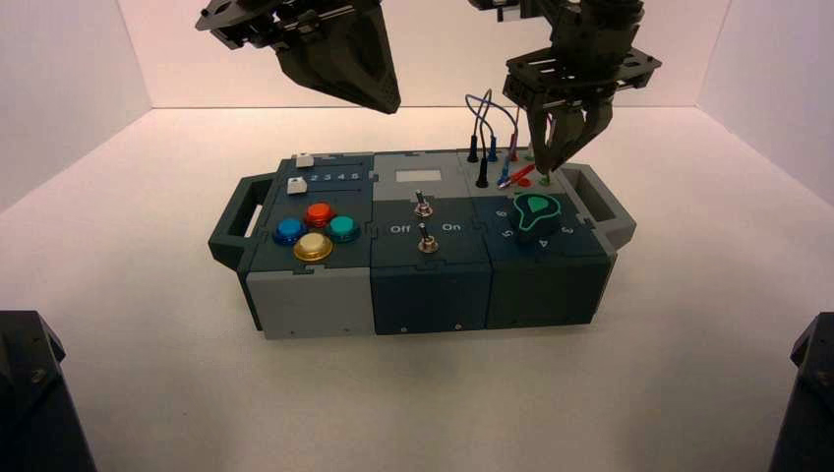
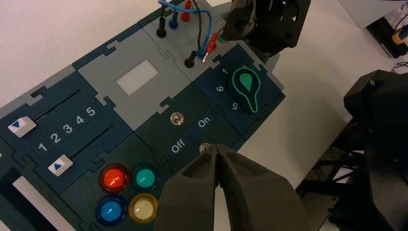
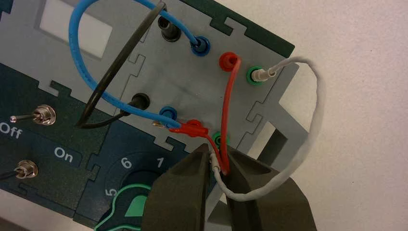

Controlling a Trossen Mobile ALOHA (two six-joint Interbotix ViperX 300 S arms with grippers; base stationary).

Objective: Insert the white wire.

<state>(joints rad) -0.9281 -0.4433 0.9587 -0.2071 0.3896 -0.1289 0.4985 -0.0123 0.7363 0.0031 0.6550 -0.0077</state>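
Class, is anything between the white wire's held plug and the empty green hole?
Yes: the red wire dips to the right tool's tip, apparently crossing between the white wire's plug and the green hole nearest the knob.

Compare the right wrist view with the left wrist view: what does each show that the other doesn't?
Only the right wrist view: the white wire, one plug in the far green socket, the other end held in the right gripper's jaws above the box's right side.
Only the left wrist view: two white sliders, four buttons and the left gripper, jaws shut, over the box.
Both: the knob, blue wire, red wire, black wire and right gripper.
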